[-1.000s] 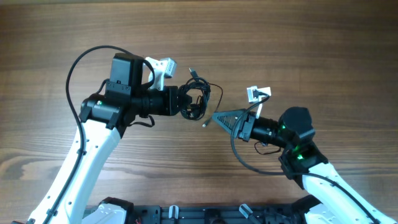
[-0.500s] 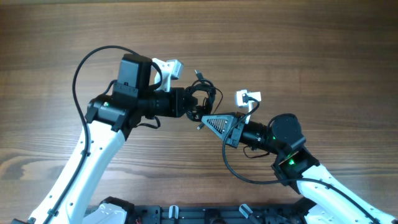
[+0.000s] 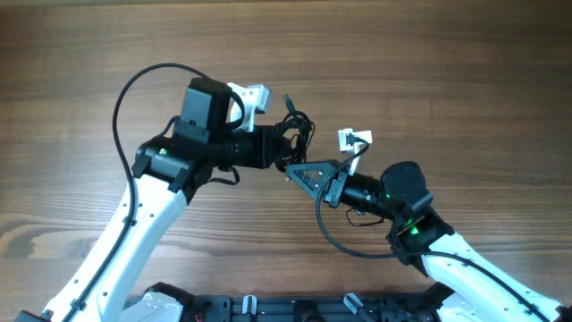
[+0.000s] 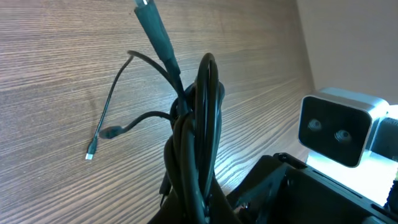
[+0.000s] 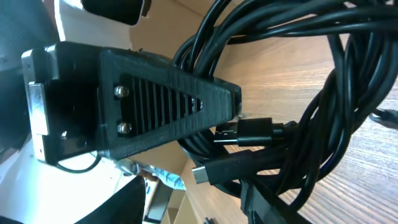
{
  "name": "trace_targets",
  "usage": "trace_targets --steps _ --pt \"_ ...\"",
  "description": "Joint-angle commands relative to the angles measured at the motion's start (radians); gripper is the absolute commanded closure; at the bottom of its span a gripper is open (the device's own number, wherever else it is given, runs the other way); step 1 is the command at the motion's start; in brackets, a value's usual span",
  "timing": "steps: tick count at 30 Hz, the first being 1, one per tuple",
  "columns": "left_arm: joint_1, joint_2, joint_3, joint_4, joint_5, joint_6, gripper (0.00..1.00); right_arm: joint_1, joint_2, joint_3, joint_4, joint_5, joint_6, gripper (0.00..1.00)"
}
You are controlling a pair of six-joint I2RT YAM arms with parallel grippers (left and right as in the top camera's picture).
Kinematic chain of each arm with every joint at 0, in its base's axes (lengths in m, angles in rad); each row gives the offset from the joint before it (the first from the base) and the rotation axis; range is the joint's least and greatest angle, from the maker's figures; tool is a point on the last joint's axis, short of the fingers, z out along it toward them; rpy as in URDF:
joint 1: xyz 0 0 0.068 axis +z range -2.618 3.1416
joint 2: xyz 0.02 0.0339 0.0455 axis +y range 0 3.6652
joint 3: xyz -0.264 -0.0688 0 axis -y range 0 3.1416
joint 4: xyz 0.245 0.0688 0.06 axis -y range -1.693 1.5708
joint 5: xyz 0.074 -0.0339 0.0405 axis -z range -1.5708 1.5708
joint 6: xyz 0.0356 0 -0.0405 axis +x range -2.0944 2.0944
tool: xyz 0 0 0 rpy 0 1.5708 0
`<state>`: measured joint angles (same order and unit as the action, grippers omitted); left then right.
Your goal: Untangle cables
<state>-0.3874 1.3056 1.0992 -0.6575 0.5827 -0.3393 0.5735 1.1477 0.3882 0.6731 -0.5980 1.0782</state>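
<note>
From overhead, the wooden table (image 3: 429, 54) fills the picture. The left arm (image 3: 152, 192) comes in from 7 o'clock and the right arm (image 3: 407, 201) from 5 o'clock, and they meet just above centre.

The left gripper (image 3: 275, 150) points toward 3 o'clock with its jaws together, clamped on the cables (image 3: 298, 132). The cables sit as a small black knot right at its tip. The right gripper (image 3: 299, 173) points toward 9 o'clock, just at 5 o'clock of that knot and touching or nearly touching it.

The overhead view shows me only a dark clump. The left wrist view opens it up. There the cables (image 4: 199, 130) rise from the bottom edge as a tight bundle of loops held off the table. One long plug (image 4: 152, 25) sticks out toward 11 o'clock, and a thin strand trails toward 8 o'clock to a small plug end (image 4: 91, 155) over the wood. A white camera housing (image 4: 339, 134) sits at 3 o'clock. The left fingers themselves are cut off below the frame.

The right wrist view is closest. One ribbed triangular finger (image 5: 161, 99) reaches in from 9 o'clock, with cable loops (image 5: 348, 106) wrapped past its tip. A flat-ended plug (image 5: 211, 171) sits just at 5 o'clock of it.

That finger is the left gripper's. The right gripper's own two fingers show at the bottom edge, so I can tell that the right jaws are apart.
</note>
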Motion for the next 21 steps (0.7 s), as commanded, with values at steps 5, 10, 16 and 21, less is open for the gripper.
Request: trace_targets --steps 5,10,16,21 --pt "-0.060 0.000 0.013 0.029 0.028 -0.013 0.96 0.002 0.016 0.006 -0.033 0.062 0.109 0.49" --pt "-0.084 0.000 0.013 0.042 0.025 -0.013 0.96 0.002 0.016 0.006 -0.099 0.103 0.106 0.54" --pt "-0.099 0.000 0.013 0.038 0.020 -0.009 0.96 0.002 0.016 0.006 -0.107 0.164 0.100 0.81" --pt "-0.099 0.000 0.013 -0.020 -0.098 -0.005 0.96 -0.001 0.016 0.006 -0.106 0.164 0.105 0.95"
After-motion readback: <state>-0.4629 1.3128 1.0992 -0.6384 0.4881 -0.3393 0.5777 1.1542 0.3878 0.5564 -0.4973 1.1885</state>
